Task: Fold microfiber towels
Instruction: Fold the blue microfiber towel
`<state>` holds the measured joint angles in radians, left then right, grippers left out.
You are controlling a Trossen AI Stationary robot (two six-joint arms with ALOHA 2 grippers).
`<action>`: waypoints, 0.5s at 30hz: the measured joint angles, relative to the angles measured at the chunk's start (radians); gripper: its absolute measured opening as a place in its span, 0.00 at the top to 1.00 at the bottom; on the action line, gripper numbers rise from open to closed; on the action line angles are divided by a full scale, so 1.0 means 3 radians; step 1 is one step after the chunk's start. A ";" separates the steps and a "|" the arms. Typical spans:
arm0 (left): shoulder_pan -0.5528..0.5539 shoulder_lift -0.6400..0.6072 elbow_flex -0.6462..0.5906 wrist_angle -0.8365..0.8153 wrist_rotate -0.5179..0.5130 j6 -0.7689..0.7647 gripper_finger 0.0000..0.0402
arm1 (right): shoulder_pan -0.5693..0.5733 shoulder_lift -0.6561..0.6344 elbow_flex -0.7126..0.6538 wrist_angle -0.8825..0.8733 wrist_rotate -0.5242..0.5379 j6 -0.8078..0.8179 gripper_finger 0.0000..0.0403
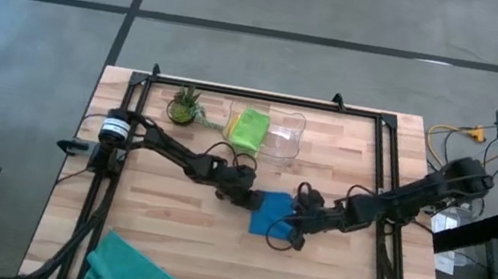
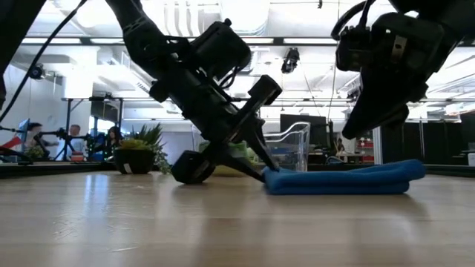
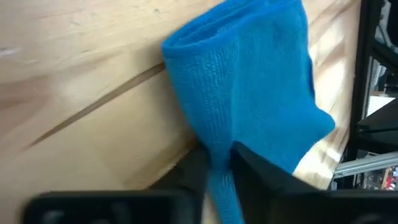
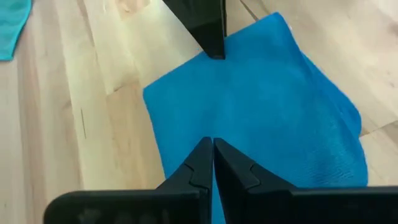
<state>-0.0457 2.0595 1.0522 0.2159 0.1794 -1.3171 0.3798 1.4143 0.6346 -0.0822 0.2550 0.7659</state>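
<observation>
blue towel (image 1: pixel 272 216) lain folded, frame centre | left gripper (image 3: pixel 219 163) nipped narrow on its edge, likely so a layer can be drawn over | right gripper (image 4: pixel 212 149) fully closed, held above towel | teal towel (image 1: pixel 131 270) lower left | lime towel (image 1: pixel 250 129) in bin (image 1: pixel 288 138)

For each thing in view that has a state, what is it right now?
Blue microfiber towel: folded, flat on table, left gripper pinching it.
Lime green towel: in clear plastic bin.
Teal towel: crumpled at table edge.
Left gripper: jaws closed on blue towel's edge.
Right gripper: shut, above the blue towel.
</observation>
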 joint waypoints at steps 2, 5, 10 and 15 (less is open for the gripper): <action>-0.0001 0.0022 0.0000 0.0058 0.0004 -0.0001 0.96 | 0.0000 -0.0042 0.0000 -0.0009 0.0000 -0.0043 0.98; -0.0012 0.0019 0.0000 0.0113 -0.0017 0.0008 0.98 | 0.0000 -0.0131 -0.0001 -0.0120 0.0013 -0.0070 0.98; -0.0014 -0.0125 -0.0011 0.0159 -0.0030 0.0073 1.00 | -0.0001 -0.0298 -0.0001 -0.0350 0.0028 -0.0118 0.98; -0.0014 -0.0341 -0.0027 0.0099 -0.0042 0.0306 1.00 | 0.0016 -0.0499 -0.0004 -0.0657 0.0191 -0.0049 0.98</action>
<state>-0.0498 1.9572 1.0441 0.2455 0.1668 -1.2254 0.3845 1.2646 0.6333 -0.2792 0.3123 0.7511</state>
